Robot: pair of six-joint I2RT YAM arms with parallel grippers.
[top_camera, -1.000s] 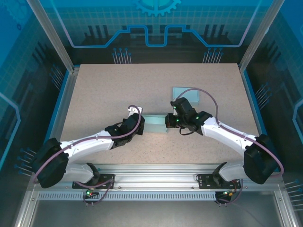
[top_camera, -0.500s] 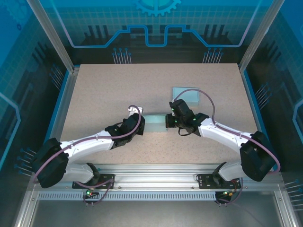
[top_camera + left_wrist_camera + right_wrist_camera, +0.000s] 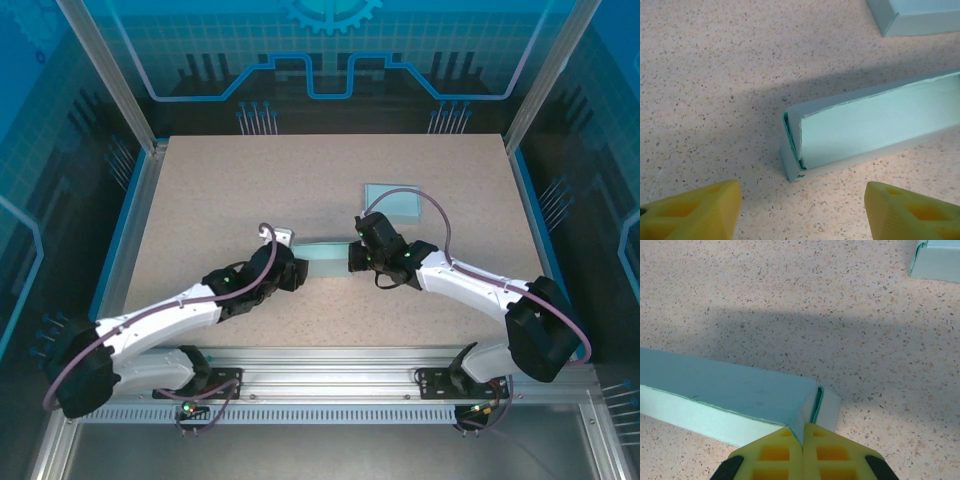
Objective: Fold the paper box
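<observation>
The pale teal paper box (image 3: 325, 262) lies mid-table as a long shallow tray, its side walls standing. My right gripper (image 3: 360, 258) is shut on the right end wall of this paper box (image 3: 730, 385); in the right wrist view the yellow fingers (image 3: 785, 452) pinch the thin corner of that wall. My left gripper (image 3: 288, 276) stands open just off the left end, apart from it. In the left wrist view that end of the box (image 3: 875, 125) shows a folded flap, with the gripper (image 3: 801, 195) and both yellow fingertips (image 3: 700, 212) below it, bare table between them.
A second, finished teal box (image 3: 392, 203) rests behind the right gripper, and its edge also appears in the left wrist view (image 3: 915, 15) and the right wrist view (image 3: 937, 260). Speckled tabletop (image 3: 220, 190) spreads all around, inside aluminium frame rails.
The left gripper has drawn back from the box's left end toward the near left and now stands off it. The right gripper keeps its hold, shifted slightly left.
</observation>
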